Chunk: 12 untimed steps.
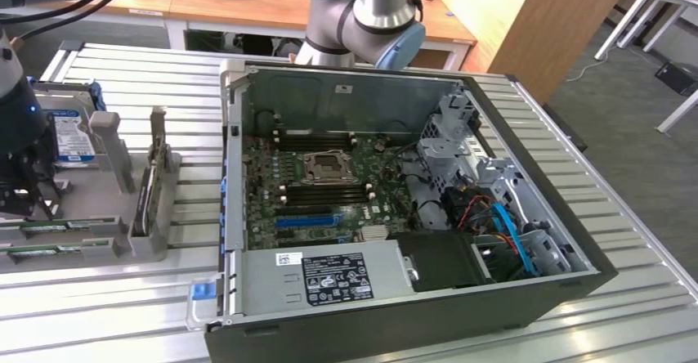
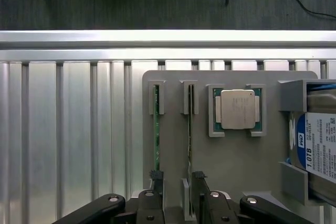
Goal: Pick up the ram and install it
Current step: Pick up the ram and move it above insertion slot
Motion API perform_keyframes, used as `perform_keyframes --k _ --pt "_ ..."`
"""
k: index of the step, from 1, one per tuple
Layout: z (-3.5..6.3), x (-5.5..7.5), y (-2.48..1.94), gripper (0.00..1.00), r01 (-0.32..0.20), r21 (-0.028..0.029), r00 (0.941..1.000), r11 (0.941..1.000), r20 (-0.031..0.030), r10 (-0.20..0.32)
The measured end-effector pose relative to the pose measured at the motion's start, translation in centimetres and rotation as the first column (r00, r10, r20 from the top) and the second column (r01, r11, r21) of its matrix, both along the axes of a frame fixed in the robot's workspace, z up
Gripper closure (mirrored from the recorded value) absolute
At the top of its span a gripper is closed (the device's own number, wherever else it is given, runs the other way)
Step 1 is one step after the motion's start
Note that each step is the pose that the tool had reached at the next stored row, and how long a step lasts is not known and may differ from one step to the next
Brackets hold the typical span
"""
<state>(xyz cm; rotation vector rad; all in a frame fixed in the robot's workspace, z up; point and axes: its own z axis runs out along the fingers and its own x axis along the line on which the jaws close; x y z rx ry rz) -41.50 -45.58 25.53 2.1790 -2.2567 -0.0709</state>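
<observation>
Two ram sticks stand on edge in slots of a grey fixture tray (image 2: 231,171). One ram stick (image 2: 156,129) shows its green edge; the other ram stick (image 2: 190,129) stands beside it. My gripper (image 2: 177,176) hovers over one end of the sticks, open and holding nothing. One fingertip (image 2: 155,174) sits over the first stick's line, and the second stick runs in between the fingers, close to the other one. In the exterior view my gripper (image 1: 33,208) is at the far left, above the green ram sticks (image 1: 55,227).
A CPU (image 2: 237,109) and a hard drive (image 2: 317,148) with a blue-and-white label also rest in the tray. The open computer case (image 1: 234,175) lies on the slatted metal table (image 1: 131,298), with its motherboard (image 1: 316,175) and a blue slot strip (image 1: 306,218) exposed.
</observation>
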Motion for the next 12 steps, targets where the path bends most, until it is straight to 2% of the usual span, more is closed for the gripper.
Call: perform_keyframes --k 12 --pt "-0.69 -0.01 -0.01 0.65 0.0 -0.0004 1.0 1.0 -0.0006 0.0"
